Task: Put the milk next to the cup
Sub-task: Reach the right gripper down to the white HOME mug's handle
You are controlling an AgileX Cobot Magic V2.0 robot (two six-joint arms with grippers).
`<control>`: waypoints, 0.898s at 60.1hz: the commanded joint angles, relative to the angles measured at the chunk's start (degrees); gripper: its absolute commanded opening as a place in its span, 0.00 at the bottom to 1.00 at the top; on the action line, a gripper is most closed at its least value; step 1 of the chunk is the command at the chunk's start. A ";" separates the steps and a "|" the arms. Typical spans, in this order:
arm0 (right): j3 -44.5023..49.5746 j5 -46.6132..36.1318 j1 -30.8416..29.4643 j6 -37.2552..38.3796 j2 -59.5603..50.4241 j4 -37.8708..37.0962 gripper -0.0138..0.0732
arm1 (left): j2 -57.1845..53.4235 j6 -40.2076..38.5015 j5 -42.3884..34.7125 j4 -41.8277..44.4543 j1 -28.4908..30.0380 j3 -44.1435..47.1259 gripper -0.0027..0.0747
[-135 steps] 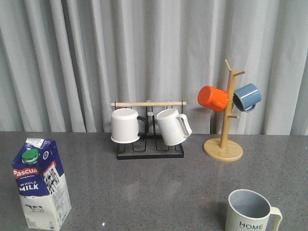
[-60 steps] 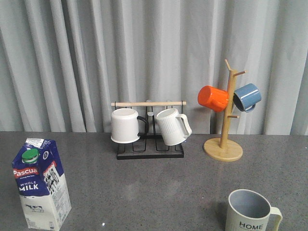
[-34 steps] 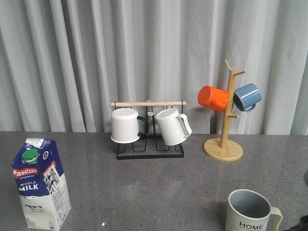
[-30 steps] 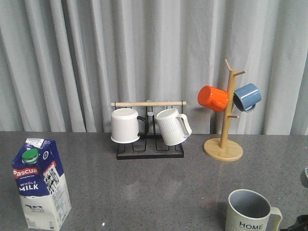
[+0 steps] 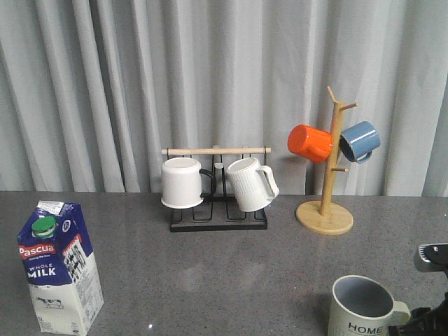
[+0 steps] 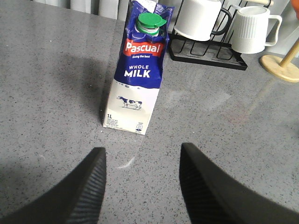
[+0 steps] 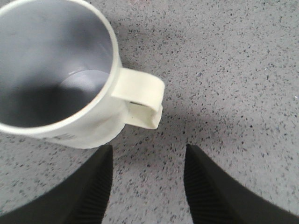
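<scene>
The milk (image 5: 59, 267) stands upright at the lower left of the front view, on the grey table (image 5: 210, 266), green cap facing the camera. In the left wrist view the carton (image 6: 138, 70) is in the upper middle of the frame, and the left gripper (image 6: 142, 186) is low in the frame w/ both fingers (image 6: 88, 186) spread wide apart, holding nothing, not touching the carton.

In the middle of the front view, toward the back of the table, a black rack (image 5: 217, 210) w/ a wooden bar carries two white mugs: a plain one (image 5: 182, 183) on the left and a ribbed one (image 5: 250, 184) on the right.

At the right, a wooden mug tree (image 5: 327, 189) holds an orange mug (image 5: 310, 143) and a blue mug (image 5: 360, 141).

At the lower right corner the cup (image 5: 364, 308) marked "HOME" stands upright, well apart from the milk, handle pointing to the right edge. Part of the right arm (image 5: 434, 294) shows just beside it. In the right wrist view the cup (image 7: 60, 70) fills the upper left, and the right gripper (image 7: 145, 186) is open, its fingers (image 7: 88, 186) apart, just below the handle, gripping nothing.
</scene>
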 commanded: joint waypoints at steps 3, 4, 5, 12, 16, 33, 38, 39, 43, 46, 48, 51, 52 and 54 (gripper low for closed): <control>-1.73 -5.47 -0.04 -0.79 0.50 0.19 0.56 | 0.65 -0.03 -3.94 -0.46 -0.10 -1.81 0.50; -1.73 -5.68 -0.04 -0.98 0.72 0.19 0.56 | 0.65 -0.03 -3.94 -0.46 -0.10 -1.81 0.50; -1.73 -5.91 -0.04 -1.06 0.92 0.19 0.56 | 0.65 -0.03 -3.94 -0.46 -0.10 -1.81 0.50; -1.73 -8.59 -0.04 -1.06 3.02 0.19 0.56 | 0.65 -0.03 -3.99 -0.46 -0.10 -1.81 0.50; -1.73 -10.77 -0.04 -1.50 4.49 0.19 0.56 | 0.65 -0.03 -4.13 -0.46 -0.10 -1.81 0.50; -1.73 -19.58 -0.04 -4.13 12.21 0.19 0.50 | 0.65 -0.03 -4.13 -0.46 -0.10 -1.81 0.50; -1.73 -21.86 -0.04 -5.16 14.12 0.34 0.40 | 0.65 -0.03 -4.13 -0.46 -0.10 -1.81 0.50; -1.73 -22.25 -0.04 -5.50 14.52 0.34 0.36 | 0.65 -0.03 -4.13 -0.46 -0.10 -1.81 0.50; -1.73 -23.79 -0.04 -6.14 15.29 0.34 0.27 | 0.65 -0.03 -4.13 -0.46 -0.10 -1.81 0.50; -1.73 -24.13 -0.04 -6.14 15.60 0.39 0.21 | 0.65 -0.03 -4.13 -0.46 -0.10 -1.81 0.50; -1.73 -24.14 -0.04 -6.14 15.65 0.39 0.17 | 0.65 -0.03 -4.13 -0.46 -0.10 -1.81 0.50; -1.73 -24.07 -0.04 -6.14 15.65 0.39 0.14 | 0.65 -0.03 -4.13 -0.46 -0.10 -1.81 0.50; -1.73 -24.07 -0.04 -6.14 15.65 0.39 0.14 | 0.65 -0.03 -4.13 -0.46 -0.10 -1.81 0.50; -1.73 -24.07 -0.04 -6.14 15.44 0.39 0.15 | 0.65 -0.03 -4.13 -0.46 -0.10 -1.81 0.50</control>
